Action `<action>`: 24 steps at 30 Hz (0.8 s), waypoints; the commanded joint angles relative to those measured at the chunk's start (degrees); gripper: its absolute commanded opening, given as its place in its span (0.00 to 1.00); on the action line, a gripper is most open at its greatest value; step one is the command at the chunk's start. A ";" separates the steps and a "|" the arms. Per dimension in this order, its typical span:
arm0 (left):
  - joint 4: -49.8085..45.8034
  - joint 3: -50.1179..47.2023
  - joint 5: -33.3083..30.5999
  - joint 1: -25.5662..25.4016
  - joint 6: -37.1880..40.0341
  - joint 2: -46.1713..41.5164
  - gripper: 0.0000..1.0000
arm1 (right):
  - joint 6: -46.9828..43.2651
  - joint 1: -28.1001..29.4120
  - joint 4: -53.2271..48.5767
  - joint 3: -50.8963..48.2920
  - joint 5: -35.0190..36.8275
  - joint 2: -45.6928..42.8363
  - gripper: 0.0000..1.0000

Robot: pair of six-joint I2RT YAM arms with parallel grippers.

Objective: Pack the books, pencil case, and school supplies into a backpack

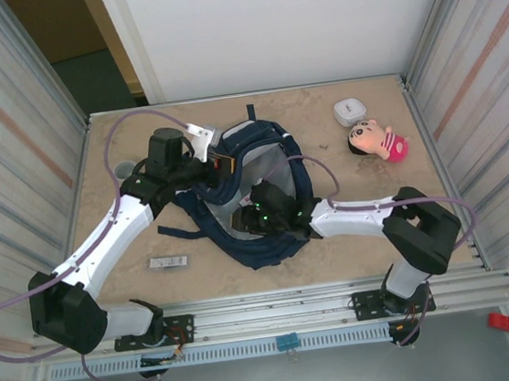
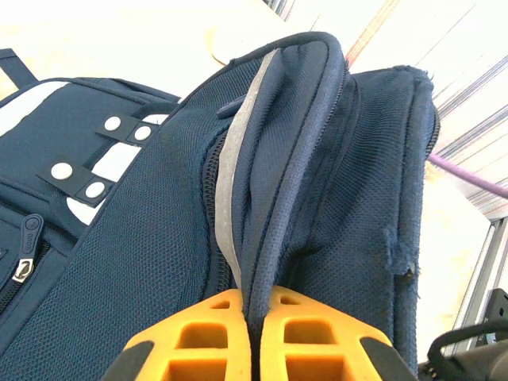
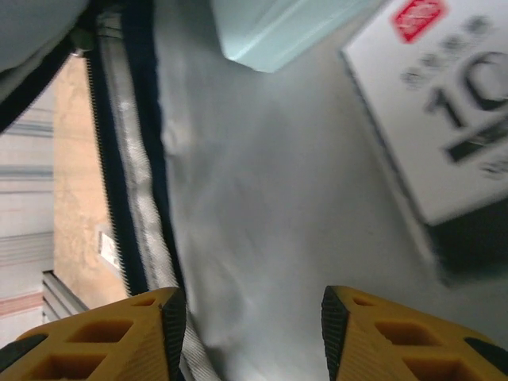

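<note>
**One backpack held open, two items inside, one bar out on the table**

One tan stone-patterned table (image 1: 352, 235) carried everything. At its centre lay the single large navy-blue fabric backpack (image 1: 275, 248), mouth open, dark straps trailing toward 9 o'clock.

Two arms worked it. The left gripper (image 1: 217, 164) sat at the bag's 10 o'clock rim. In the left wrist view, its orange fingers (image 2: 198, 333) were pressed together on a fold of navy fabric edged with a thin pale stripe (image 2: 226, 182). The right gripper (image 1: 248, 211) reached in from 4 o'clock. In the right wrist view its two orange fingers (image 3: 119, 333) stood spread apart and empty over the pale grey lining (image 3: 262, 198).

Inside, that view showed one small black box with a white label (image 3: 444, 119) at 2 o'clock and one pale teal rectangular pencil case (image 3: 278, 32) at 12 o'clock.

Outside the bag, one pink-clothed doll (image 1: 378, 140) and one small white rounded case (image 1: 350, 111) lay toward 2 o'clock. One small silver-grey bar (image 1: 168, 263) lay on the table at 8 o'clock.
</note>
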 commanded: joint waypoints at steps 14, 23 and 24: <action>5.63 2.59 0.83 0.15 1.73 -4.07 0.00 | -4.08 -7.71 -5.30 9.37 12.28 6.35 0.46; 6.27 1.80 0.28 0.15 1.32 -3.75 0.00 | -7.01 -13.13 -3.40 8.12 9.29 4.88 0.51; 6.27 1.71 0.02 0.17 1.46 -3.77 0.00 | -7.30 -12.96 -3.33 7.38 9.15 3.47 0.52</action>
